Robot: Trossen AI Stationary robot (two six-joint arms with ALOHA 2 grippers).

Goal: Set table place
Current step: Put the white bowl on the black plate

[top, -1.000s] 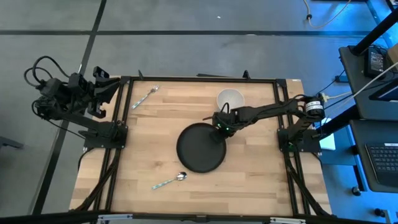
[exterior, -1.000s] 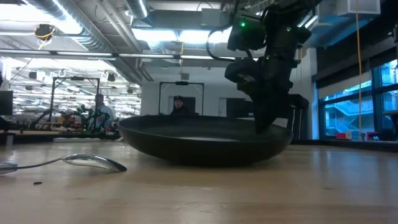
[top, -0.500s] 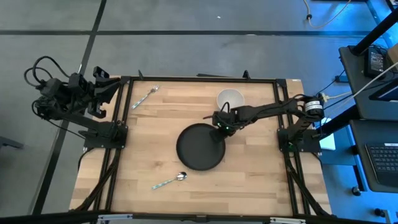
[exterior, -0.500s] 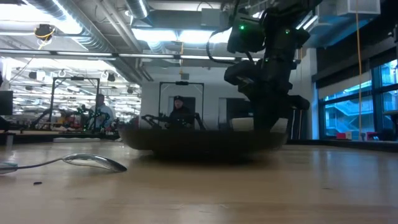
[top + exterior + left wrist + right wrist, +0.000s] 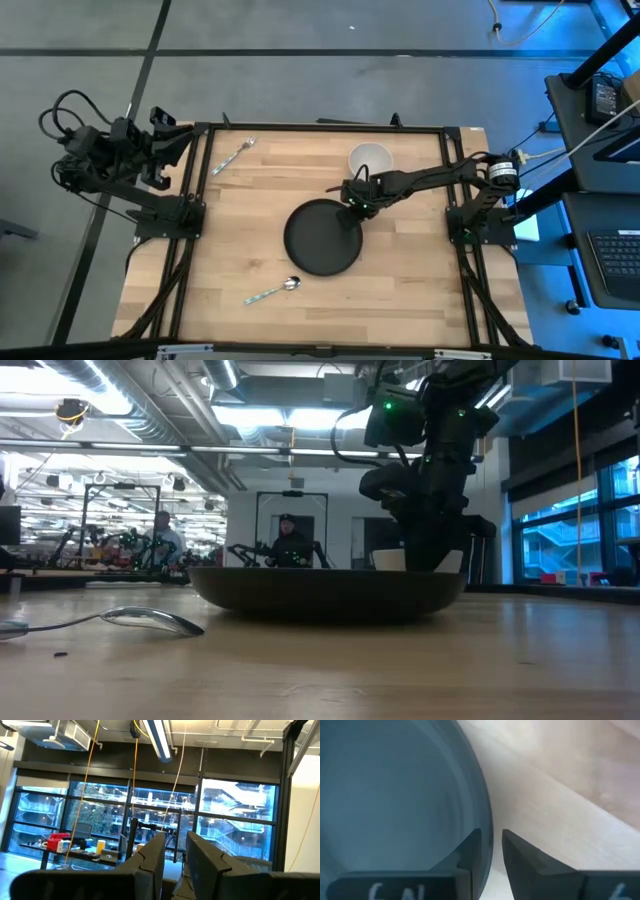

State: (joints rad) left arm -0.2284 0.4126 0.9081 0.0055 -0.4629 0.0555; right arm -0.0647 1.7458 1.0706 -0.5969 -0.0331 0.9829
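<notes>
Two right gripper (image 5: 491, 851) jaws straddle the dark plate's (image 5: 320, 238) rim flat on the desk (image 5: 400, 300); withdrawing crookedly could drag it toward the white cup (image 5: 369, 160) just behind them.

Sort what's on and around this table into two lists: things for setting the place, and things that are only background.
For the job:
- black plate, its rim between the right claw's fingers
- white cup
- spoon
- fork
- table

Only background:
- left claw, parked off the table's left edge
- person in the room behind
- desk with keyboard at right
</notes>
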